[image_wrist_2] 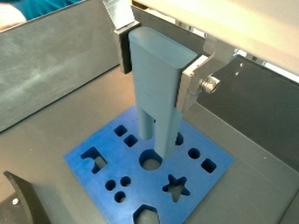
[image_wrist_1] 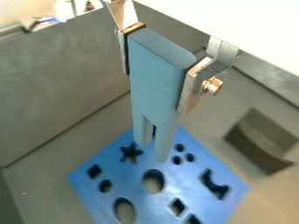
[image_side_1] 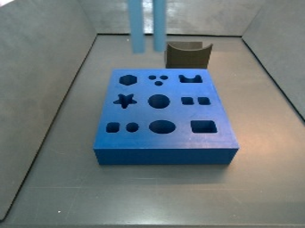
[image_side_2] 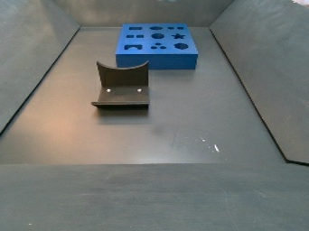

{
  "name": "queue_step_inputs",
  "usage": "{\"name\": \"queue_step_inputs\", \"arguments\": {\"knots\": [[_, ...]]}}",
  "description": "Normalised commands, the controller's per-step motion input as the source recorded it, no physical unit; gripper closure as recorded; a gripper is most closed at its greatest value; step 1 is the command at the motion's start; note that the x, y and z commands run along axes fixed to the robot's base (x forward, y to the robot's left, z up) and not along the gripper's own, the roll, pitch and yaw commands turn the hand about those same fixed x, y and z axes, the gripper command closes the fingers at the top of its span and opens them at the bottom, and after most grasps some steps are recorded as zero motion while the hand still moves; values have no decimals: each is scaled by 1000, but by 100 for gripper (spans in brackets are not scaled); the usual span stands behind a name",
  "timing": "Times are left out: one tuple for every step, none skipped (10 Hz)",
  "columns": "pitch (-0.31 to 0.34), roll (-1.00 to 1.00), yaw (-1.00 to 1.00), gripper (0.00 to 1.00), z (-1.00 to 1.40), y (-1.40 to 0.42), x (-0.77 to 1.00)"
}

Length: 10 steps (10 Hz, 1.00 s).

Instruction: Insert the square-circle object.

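Observation:
My gripper [image_wrist_1: 160, 70] is shut on the square-circle object [image_wrist_1: 158, 96], a tall pale sky-blue block held upright with its two thin pegs pointing down. It shows the same way in both wrist views, gripper [image_wrist_2: 156, 68] and block [image_wrist_2: 158, 105]. The silver fingers [image_wrist_1: 194, 86] clamp its upper end. The pegs hang above the darker blue board [image_wrist_1: 100, 171] with shaped holes, near its far part, and sit in no hole. In a side view only the two pegs [image_side_1: 135, 27] show at the top, above and behind the board [image_side_1: 161, 156]. The gripper is out of that view.
A dark grey curved block [image_side_1: 187, 53] stands on the floor beside the board; it also shows in another side view [image_side_2: 121, 86] and in a wrist view [image_wrist_1: 263, 140]. Grey walls enclose the floor. The board [image_side_2: 151, 61] lies near the far wall.

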Motion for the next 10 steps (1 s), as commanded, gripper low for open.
{"name": "queue_step_inputs", "arguments": {"knots": [[137,184,300,100,-1000,-826,-303],[156,199,311,100,-971,-877,-217],[107,180,251,100,-963,-949,-183],[-29,160,114,100,-994,-1000,-237],[-139,89,-111,100,-1000,-574,0],[-10,63,-194,100,-886,-480,0],[0,0,-220,100,-614,-380,-29],[0,-63,-83,100,-106,0,0],[30,-33,-34,100,0,137,23],[19,0,-40,100,-60,183,37]]}}
